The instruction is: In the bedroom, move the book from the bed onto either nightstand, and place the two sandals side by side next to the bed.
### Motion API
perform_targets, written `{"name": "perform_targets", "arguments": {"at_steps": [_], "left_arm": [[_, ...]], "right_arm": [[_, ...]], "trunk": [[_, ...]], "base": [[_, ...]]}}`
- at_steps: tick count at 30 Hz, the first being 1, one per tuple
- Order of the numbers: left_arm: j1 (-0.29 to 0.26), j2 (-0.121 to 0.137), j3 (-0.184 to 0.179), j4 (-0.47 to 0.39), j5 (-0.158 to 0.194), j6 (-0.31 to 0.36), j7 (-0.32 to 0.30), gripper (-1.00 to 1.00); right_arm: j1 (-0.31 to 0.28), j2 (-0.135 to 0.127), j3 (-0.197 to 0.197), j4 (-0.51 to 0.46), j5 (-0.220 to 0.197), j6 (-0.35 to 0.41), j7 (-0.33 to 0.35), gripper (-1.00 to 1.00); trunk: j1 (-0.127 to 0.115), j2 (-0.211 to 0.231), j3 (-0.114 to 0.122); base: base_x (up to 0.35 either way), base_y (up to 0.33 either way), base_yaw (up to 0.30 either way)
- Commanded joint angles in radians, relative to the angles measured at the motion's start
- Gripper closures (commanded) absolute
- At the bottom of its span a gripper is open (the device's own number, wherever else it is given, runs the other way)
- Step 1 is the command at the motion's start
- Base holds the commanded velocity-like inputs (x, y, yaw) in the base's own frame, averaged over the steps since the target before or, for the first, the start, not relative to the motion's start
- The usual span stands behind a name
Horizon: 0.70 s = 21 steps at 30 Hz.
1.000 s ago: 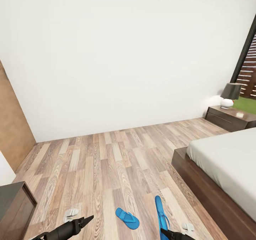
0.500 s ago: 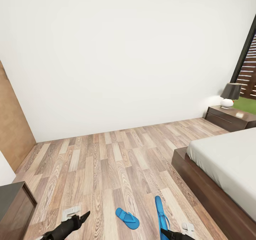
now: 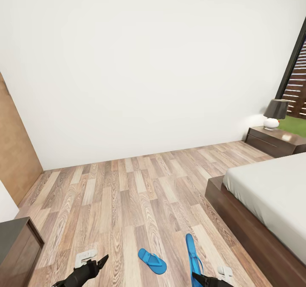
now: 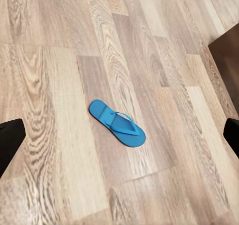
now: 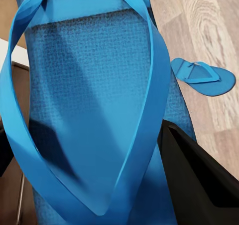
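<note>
Bedroom: your head camera looks over a white wall [image 3: 140, 66] and a wood-plank floor [image 3: 127, 193]. The bed [image 3: 272, 193], pale mattress on a dark frame, runs along your right side. Beyond its far end stands a nightstand [image 3: 276, 142], carrying a table lamp [image 3: 275, 113] with a dark shade and white base. A dark-framed window [image 3: 297, 74] sits in that same corner. At your near left you have the corner of a low dark dresser [image 3: 17, 244]. The book is not located in these frames.

Sandals: one blue sandal [image 3: 151, 261] lies flat on the floor in front of you, between your two arms, well apart from the bed frame. The left wrist camera shows the same sandal [image 4: 118, 123] lying alone on the planks.

The other sandal [image 3: 193, 259] is up off the floor, clamped in your right gripper [image 3: 199, 279]; the right wrist camera has its sole and straps [image 5: 89, 110] close up, one black finger [image 5: 199, 180] pressed against its edge.

Your left gripper [image 3: 95, 265] hovers low over the floor with nothing in it; in the left wrist view both fingertips [image 4: 10, 140] sit wide apart.
</note>
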State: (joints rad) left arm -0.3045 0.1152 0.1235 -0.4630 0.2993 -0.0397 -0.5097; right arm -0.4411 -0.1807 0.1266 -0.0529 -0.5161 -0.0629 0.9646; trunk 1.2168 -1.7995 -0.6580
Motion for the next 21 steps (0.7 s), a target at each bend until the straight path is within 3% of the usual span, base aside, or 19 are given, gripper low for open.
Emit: {"name": "perform_targets", "arguments": {"at_steps": [1, 10, 15, 16, 17, 21], "left_arm": [[-0.001, 0.0, 0.002, 0.001, 0.004, 0.0, -0.006, -1.0], [-0.001, -0.002, 0.003, -0.004, 0.006, 0.002, -0.005, -1.0], [-0.006, -0.003, 0.011, -0.024, 0.03, 0.01, 0.006, -1.0], [-0.008, -0.004, 0.011, -0.04, 0.062, 0.012, 0.035, -1.0], [-0.008, -0.005, 0.011, -0.047, 0.065, 0.013, 0.051, -1.0], [-0.011, -0.03, 0.008, -0.114, 0.076, 0.013, 0.236, -1.0]], "right_arm": [[-0.001, 0.0, 0.008, 0.001, -0.007, -0.005, 0.001, 1.0], [-0.001, 0.0, 0.007, 0.001, -0.013, -0.004, 0.002, 1.0], [-0.001, 0.0, 0.008, 0.001, -0.013, -0.002, 0.001, 1.0], [-0.001, 0.0, 0.008, 0.001, -0.013, -0.002, 0.001, 1.0], [-0.001, 0.0, 0.008, 0.001, -0.013, -0.002, 0.0, 1.0], [-0.001, 0.0, 0.008, 0.001, -0.013, -0.009, -0.003, 1.0]], "trunk": [[0.0, 0.0, -0.001], [0.0, 0.0, -0.001], [0.0, 0.0, -0.001], [0.0, 0.0, -0.001], [0.0, 0.0, -0.001], [0.0, 0.0, -0.001]], "base": [[0.0, 0.0, 0.0], [0.0, 0.0, 0.0], [0.0, 0.0, 0.0], [0.0, 0.0, 0.0], [0.0, 0.0, 0.0], [0.0, 0.0, 0.0]]}}
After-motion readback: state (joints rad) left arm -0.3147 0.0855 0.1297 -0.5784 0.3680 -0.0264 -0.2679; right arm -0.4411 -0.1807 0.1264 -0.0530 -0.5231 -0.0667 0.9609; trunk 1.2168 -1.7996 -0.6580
